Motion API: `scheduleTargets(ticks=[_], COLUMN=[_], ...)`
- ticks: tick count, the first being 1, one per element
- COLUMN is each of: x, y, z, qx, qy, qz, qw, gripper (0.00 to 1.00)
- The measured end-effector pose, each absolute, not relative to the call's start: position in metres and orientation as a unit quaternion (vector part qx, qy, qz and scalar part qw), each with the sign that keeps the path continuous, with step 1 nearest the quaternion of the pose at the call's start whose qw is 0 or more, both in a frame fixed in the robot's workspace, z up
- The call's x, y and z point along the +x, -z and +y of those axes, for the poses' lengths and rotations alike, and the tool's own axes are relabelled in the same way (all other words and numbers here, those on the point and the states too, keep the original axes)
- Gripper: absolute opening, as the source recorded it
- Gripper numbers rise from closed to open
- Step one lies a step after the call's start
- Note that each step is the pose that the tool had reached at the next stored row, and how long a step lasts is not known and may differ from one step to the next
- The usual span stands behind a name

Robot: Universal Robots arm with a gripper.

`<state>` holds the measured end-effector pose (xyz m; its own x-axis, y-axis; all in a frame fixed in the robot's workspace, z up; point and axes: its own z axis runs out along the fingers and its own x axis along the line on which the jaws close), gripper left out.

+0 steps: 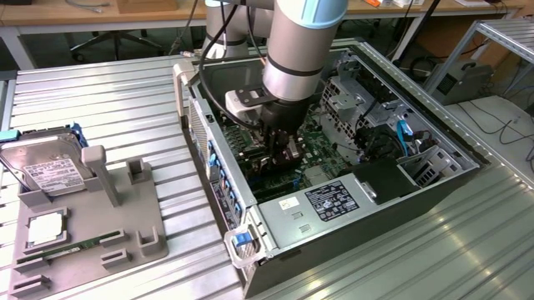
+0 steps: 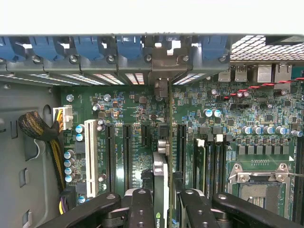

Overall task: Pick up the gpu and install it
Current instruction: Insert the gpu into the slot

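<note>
Gripping the gpu (image 2: pixel 160 190) edge-on, the end effector (image 2: pixel 160 209) holds it upright above the motherboard (image 2: pixel 128 114), between black expansion slots. Judged from here, a slight tilt or offset could jam the card's edge beside its slot. Leftward, the exterior view adds a hard drive (image 1: pixel 49 167) on a grey fixture (image 1: pixel 92 225); the wrist view alone reveals slot alignment.
</note>
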<state>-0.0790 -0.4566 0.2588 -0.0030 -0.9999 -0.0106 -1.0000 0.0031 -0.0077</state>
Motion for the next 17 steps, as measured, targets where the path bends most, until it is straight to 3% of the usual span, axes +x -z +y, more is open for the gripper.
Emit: scheduleTargets(ticks=[1,3,4,6,11,17], x=[-0.079,-0.079,-0.079,-0.079,-0.079,-0.079], y=[-0.259,-0.259,-0.259,-0.259,-0.260,-0.282], z=[-0.457,-0.457,-0.457,-0.457,-0.457,-0.457], qx=[-0.706,-0.706,-0.706,-0.706,-0.706,-0.706], qy=[-0.001,-0.001,-0.001,-0.001,-0.001,-0.001], qz=[0.708,0.708,0.708,0.708,0.708,0.708], qw=[0.007,0.007,0.007,0.007,0.006,0.007], gripper=[0.27,0.40,0.40,0.52,0.52,0.52])
